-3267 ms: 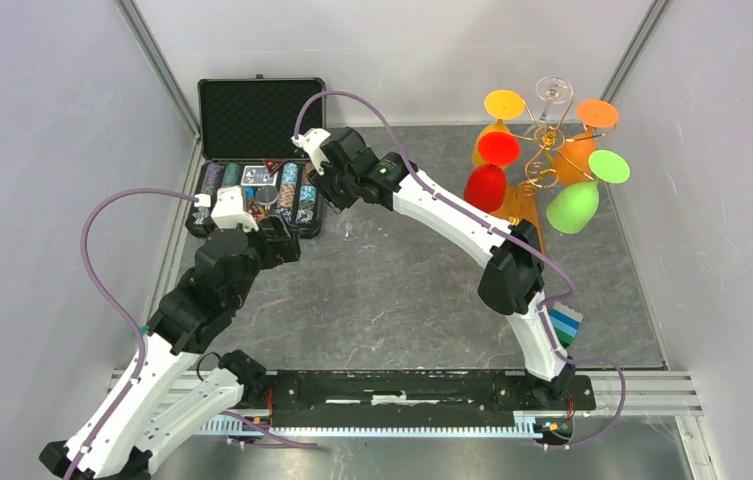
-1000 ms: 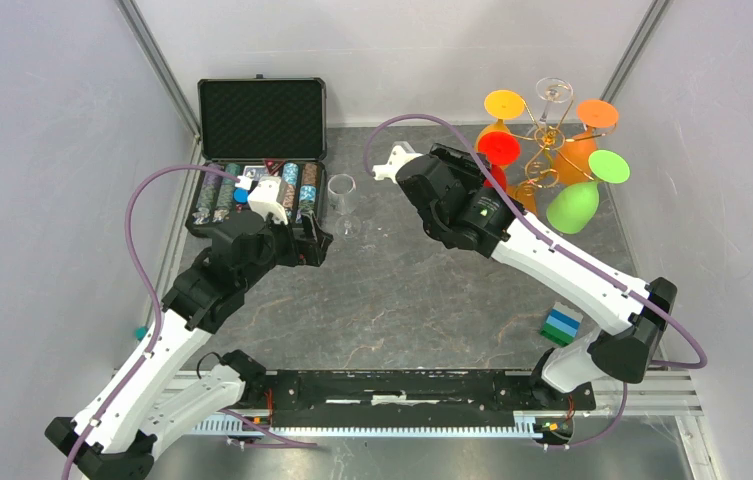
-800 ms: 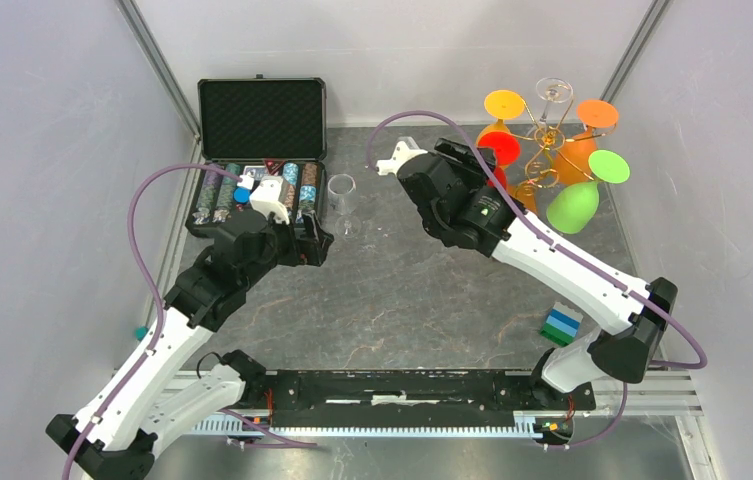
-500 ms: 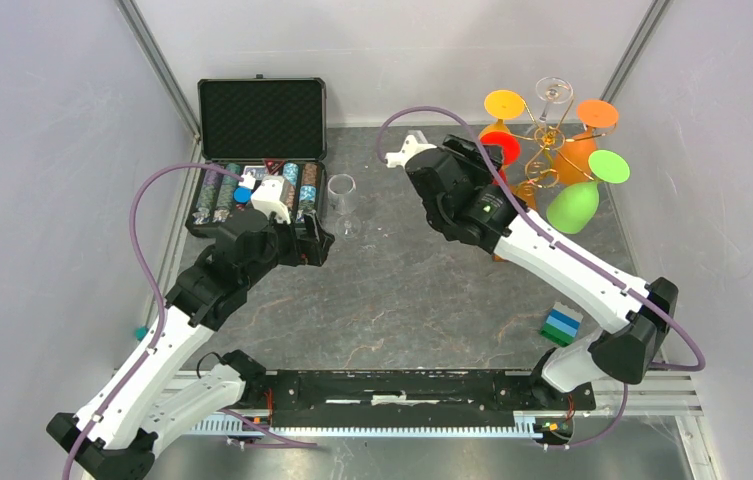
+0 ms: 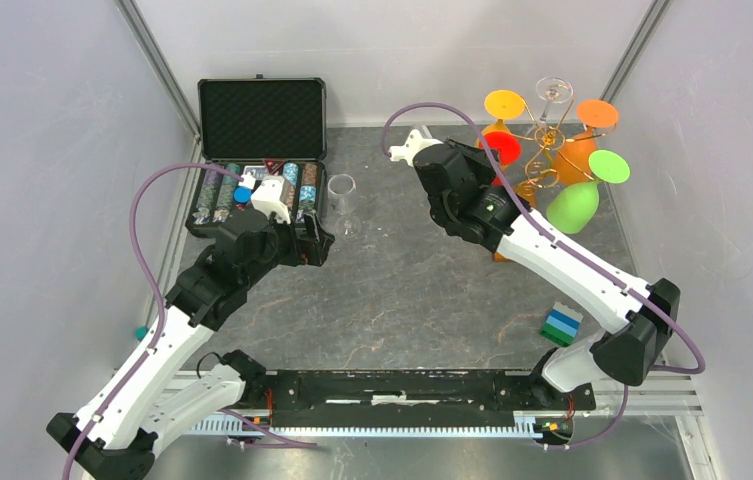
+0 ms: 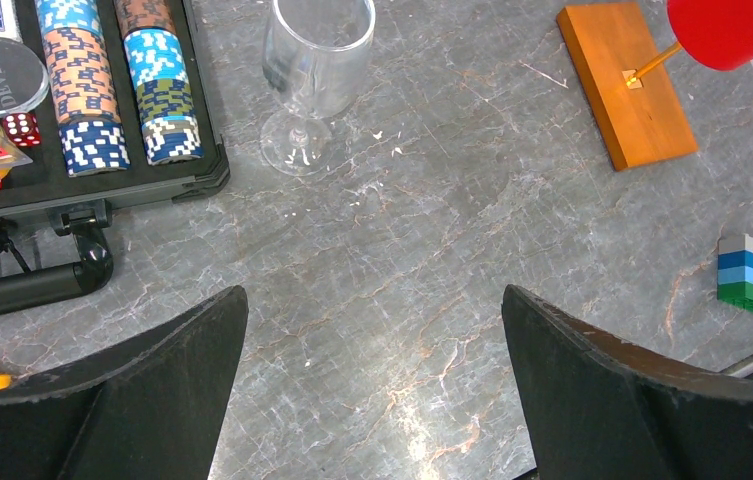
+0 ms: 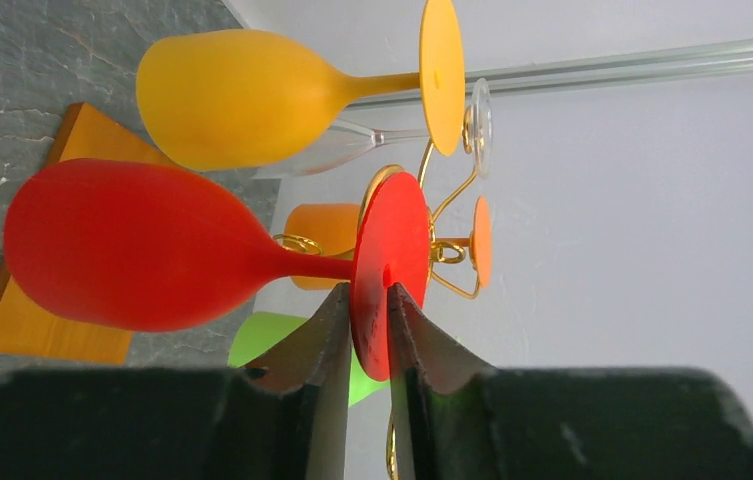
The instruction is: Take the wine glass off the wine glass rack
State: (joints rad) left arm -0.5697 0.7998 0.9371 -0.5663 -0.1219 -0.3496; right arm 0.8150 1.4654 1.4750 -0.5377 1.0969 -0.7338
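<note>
The red glass (image 7: pixel 132 245) hangs on the rack (image 7: pixel 449 250) at the table's (image 5: pixel 402 290) far right, just beside a yellow glass (image 7: pixel 242 95). The right gripper (image 7: pixel 367 300) pinches the edge of its round foot, one finger on each face. The left gripper (image 6: pixel 372 300) hovers wide open and empty near a clear glass (image 6: pixel 314 60), which stands upright just beside the case (image 5: pixel 260 118).

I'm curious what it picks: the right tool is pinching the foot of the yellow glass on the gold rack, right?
Not quite. The right tool is pinching the foot of the red glass, not the yellow glass beside it on the gold rack. The right wrist view shows it.
</note>
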